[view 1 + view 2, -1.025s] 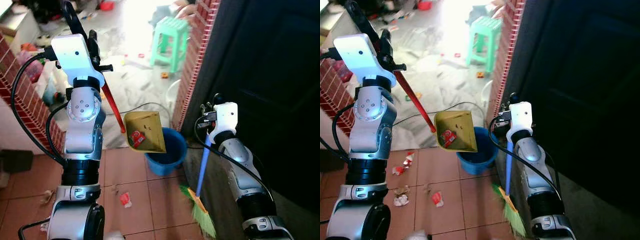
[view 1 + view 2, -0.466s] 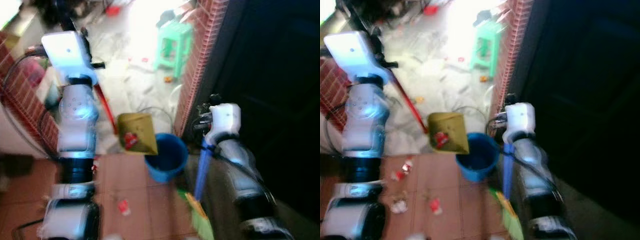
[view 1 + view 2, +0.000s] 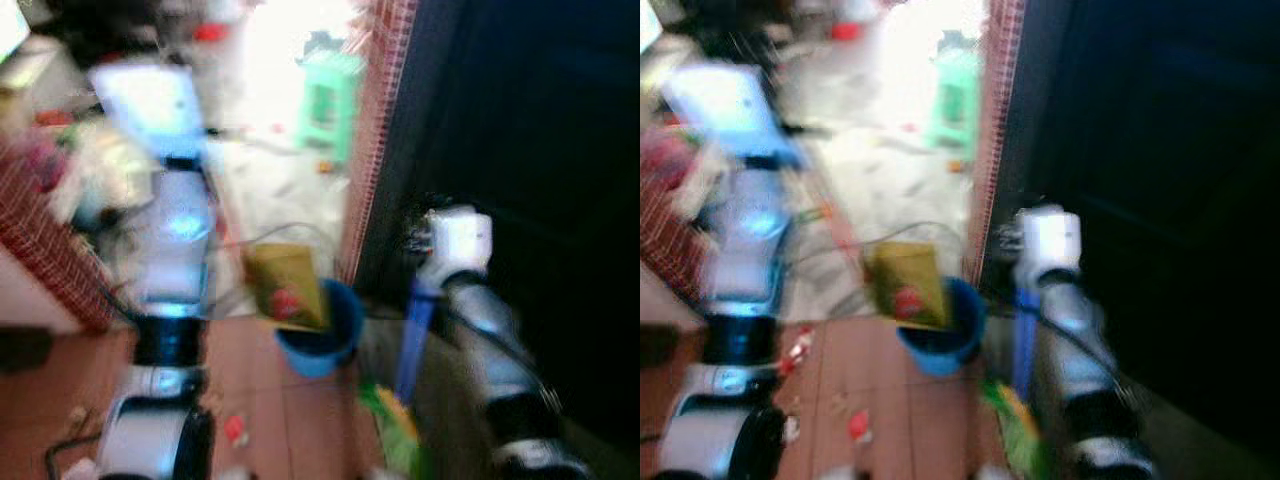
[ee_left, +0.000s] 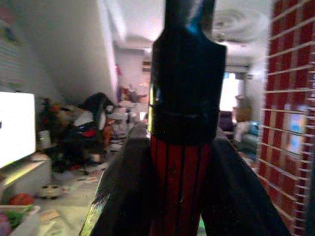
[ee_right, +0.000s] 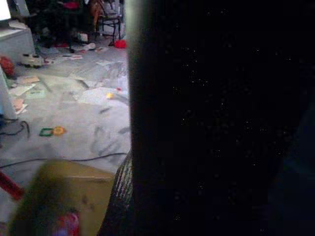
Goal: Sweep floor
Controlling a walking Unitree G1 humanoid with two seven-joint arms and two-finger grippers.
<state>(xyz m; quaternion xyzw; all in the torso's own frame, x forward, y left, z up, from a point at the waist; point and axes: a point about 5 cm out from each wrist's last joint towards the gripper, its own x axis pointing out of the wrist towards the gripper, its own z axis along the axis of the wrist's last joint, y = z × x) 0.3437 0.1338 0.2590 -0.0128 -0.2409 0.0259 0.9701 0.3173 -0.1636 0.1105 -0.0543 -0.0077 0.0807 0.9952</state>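
At upper left, the left end effector (image 4: 182, 162) clamps the dustpan (image 3: 285, 287) handle above the blue bucket (image 3: 318, 335); the right end effector's grip cannot be told.

eye views: heavy motion blur | glare: blown-out daylight beyond | right wrist: mostly dark

Blurred head views. Lower centre, the blue bucket (image 3: 318, 340) blocks the tile floor (image 3: 60, 400), with the yellow dustpan (image 3: 287, 287) over its rim. A brick pillar (image 3: 362, 150) and dark door (image 3: 540, 120) close the right. Upper centre, pale floor lies open past a green stool (image 3: 330, 100).
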